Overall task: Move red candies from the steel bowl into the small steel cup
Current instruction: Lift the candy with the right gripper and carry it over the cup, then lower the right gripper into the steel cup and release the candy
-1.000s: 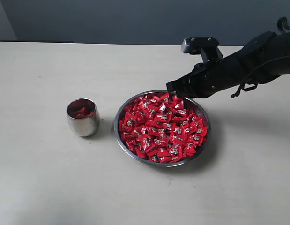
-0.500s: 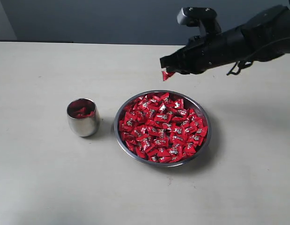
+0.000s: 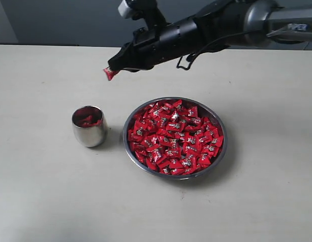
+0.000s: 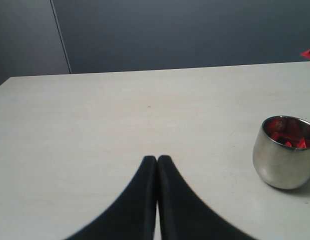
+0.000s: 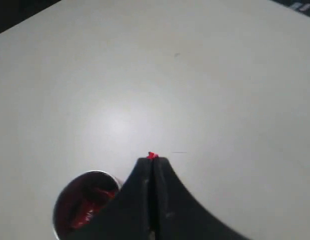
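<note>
The steel bowl [image 3: 219,156] sits mid-table, heaped with red candies [image 3: 175,137]. Left of it stands the small steel cup [image 3: 89,127], with a few red candies inside; both wrist views also catch the cup [image 4: 284,154] [image 5: 82,205]. My right gripper [image 3: 114,69] reaches across the middle, high above the table and up-right of the cup, shut on one red candy [image 3: 110,74]. Only a red tip of that candy [image 5: 151,156] pokes past the shut gripper [image 5: 152,161] in the right wrist view. My left gripper [image 4: 157,161] is shut and empty over bare table, left of the cup; the exterior view misses it.
The pale tabletop [image 3: 50,191] stretches round the bowl and cup. A dark wall [image 3: 70,20] stands behind the table's far edge.
My right gripper rose from the bowl's far rim with a red candy and swung left across the table, now hanging up-right of the cup. Bowl and cup stayed put.
</note>
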Motion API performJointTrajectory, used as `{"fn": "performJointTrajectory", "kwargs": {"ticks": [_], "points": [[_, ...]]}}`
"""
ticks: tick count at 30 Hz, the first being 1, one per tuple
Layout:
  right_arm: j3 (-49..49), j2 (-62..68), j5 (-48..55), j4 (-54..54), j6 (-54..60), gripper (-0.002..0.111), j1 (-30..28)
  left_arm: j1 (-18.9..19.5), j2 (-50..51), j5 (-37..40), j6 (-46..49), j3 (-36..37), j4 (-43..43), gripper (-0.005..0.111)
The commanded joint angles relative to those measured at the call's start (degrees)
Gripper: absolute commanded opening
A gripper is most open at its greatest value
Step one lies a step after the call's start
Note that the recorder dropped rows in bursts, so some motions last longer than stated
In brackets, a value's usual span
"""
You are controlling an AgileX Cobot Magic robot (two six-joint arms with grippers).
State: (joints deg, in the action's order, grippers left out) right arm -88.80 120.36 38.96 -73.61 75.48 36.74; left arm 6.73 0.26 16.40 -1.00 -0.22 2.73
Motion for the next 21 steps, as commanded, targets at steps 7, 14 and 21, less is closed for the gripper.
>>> {"fn": "performJointTrajectory", "kwargs": {"ticks": [7, 14, 21], "points": [[-9.57, 7.67, 10.5, 11.3, -0.7, -0.001, 4.11, 0.03, -0.26, -0.11, -0.11, 0.22, -0.16, 0.0], [-11.17, 7.92, 13.45, 13.12, -0.18, -0.001, 4.56, 0.03, -0.26, -0.11, -0.11, 0.22, -0.16, 0.0], [-13.27, 8.04, 14.28, 18.31, 2.47, -0.001, 5.99, 0.03, -0.26, -0.11, -0.11, 0.22, -0.16, 0.0]]}}
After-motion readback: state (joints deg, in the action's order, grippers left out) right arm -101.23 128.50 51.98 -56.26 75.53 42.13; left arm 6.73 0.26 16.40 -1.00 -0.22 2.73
